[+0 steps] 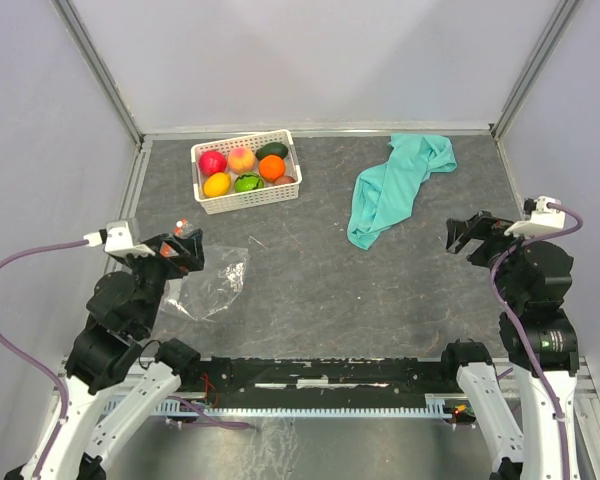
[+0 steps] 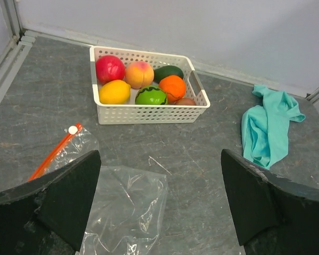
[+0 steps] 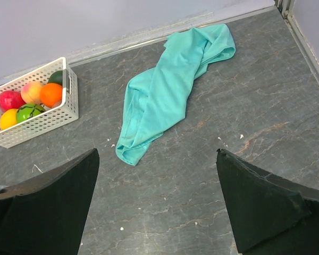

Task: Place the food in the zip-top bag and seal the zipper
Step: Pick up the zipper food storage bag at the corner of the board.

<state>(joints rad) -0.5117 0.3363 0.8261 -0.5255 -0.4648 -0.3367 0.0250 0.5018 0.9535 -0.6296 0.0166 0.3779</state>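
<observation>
Food [image 1: 242, 160] fills basket [image 1: 246, 204]; bag [image 1: 216, 286] lies seemingly flat.

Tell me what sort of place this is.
Probably a robotics lab test cell: plain wall panels on a metal frame enclose the table, a left arm and right arm stand at its near edge, and the basket holds toy-like food.

I see a dark grey marbled worktop [image 1: 320, 290]. Directly on it:
- white perforated plastic basket [image 1: 248, 199], back left
- crumpled teal cloth [image 1: 395, 190], back right, well apart from the basket
- clear crinkly zip-top bag [image 1: 216, 285], flat at near left, with its red-orange zipper strip [image 2: 53, 154] along the left edge in the left wrist view
</observation>
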